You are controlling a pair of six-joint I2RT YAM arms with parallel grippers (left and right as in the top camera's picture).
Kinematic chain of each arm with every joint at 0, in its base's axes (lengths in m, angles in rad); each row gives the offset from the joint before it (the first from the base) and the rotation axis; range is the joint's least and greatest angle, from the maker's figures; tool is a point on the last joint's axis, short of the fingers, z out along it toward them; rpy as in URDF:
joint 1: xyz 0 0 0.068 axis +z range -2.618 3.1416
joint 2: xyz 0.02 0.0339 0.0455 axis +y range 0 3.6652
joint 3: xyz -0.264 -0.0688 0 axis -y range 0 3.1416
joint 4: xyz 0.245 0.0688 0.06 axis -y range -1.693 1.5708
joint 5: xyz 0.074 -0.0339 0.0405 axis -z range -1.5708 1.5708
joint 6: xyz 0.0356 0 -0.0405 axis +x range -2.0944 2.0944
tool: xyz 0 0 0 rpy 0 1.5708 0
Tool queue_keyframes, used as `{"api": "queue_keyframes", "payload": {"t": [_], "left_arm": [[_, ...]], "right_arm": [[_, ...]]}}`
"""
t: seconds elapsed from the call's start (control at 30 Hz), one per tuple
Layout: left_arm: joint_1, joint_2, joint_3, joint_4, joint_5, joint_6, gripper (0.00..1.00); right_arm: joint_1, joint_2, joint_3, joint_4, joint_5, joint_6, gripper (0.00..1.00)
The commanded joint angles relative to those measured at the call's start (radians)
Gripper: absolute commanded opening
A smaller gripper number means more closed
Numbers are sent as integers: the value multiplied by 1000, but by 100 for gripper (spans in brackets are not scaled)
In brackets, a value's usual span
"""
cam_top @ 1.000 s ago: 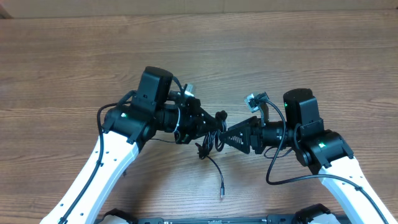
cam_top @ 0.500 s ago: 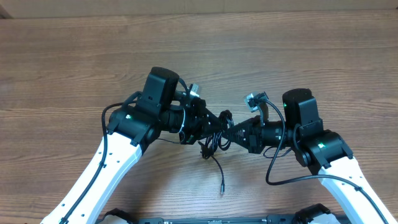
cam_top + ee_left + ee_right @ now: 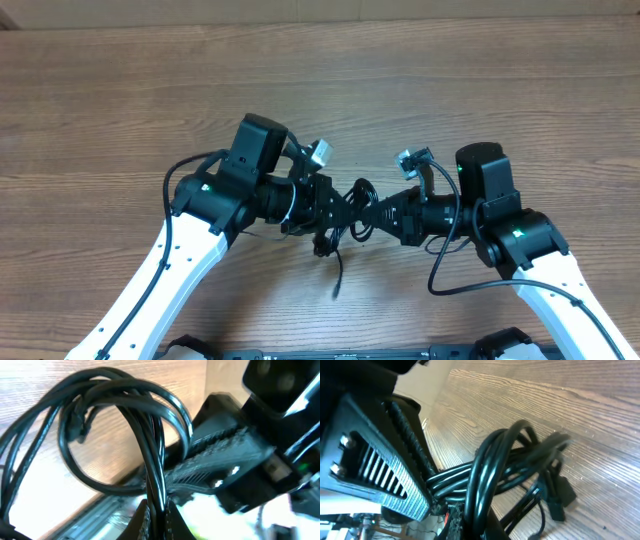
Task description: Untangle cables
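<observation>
The cables form a knot of thin black cords hanging above the wooden table, between my two grippers. My left gripper is shut on strands at the knot's left side. In the left wrist view its jaws pinch two cords below wide loops of the cables. My right gripper is shut on the knot from the right; in the right wrist view it clamps a looped pair of the cables. One loose cable end dangles toward the front edge.
Bare wooden table spreads behind and to both sides. Both white arms reach in from the front edge. Thicker black arm cables loop beside the right wrist. A plug end hangs by the knot.
My right gripper has closed onto the knot. The left gripper shifted slightly toward the front edge and rolled, still gripping. The dangling cable end has swung left and risen from where it lay.
</observation>
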Motion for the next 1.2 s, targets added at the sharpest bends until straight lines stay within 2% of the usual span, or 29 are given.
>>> {"api": "queue_keyframes", "payload": {"t": [0.0, 0.1, 0.33, 0.43, 0.73, 0.8, 0.83, 0.87, 0.97, 1.1, 1.17], "left_arm": [[-8, 0, 0, -96, -95, 271, 4], [-8, 1, 0, -201, -348, 271, 4], [-8, 1, 0, -321, -601, 271, 4], [-8, 1, 0, -345, -645, 271, 4], [-8, 1, 0, -349, -650, 269, 4], [-8, 1, 0, -348, -643, 267, 4], [-8, 1, 0, -348, -638, 267, 4], [-8, 0, 0, -347, -635, 267, 4], [-8, 0, 0, -344, -634, 254, 4], [-8, 0, 0, -330, -631, 233, 4], [-8, 0, 0, -313, -631, 188, 4]], "right_arm": [[-40, 1, 20, 21, -24, 33, 4], [-47, 1, 20, 37, -74, 33, 4], [-47, 1, 20, 61, -117, 33, 4], [-47, 1, 20, 61, -117, 33, 4], [-47, 1, 20, 61, -117, 33, 6], [-47, 1, 20, 61, -117, 33, 22], [-47, 1, 20, 61, -117, 32, 36], [-47, 1, 20, 61, -117, 32, 46], [-47, 1, 20, 60, -117, 32, 68], [-47, 1, 20, 61, -117, 32, 79], [-47, 1, 20, 61, -117, 32, 79]]}}
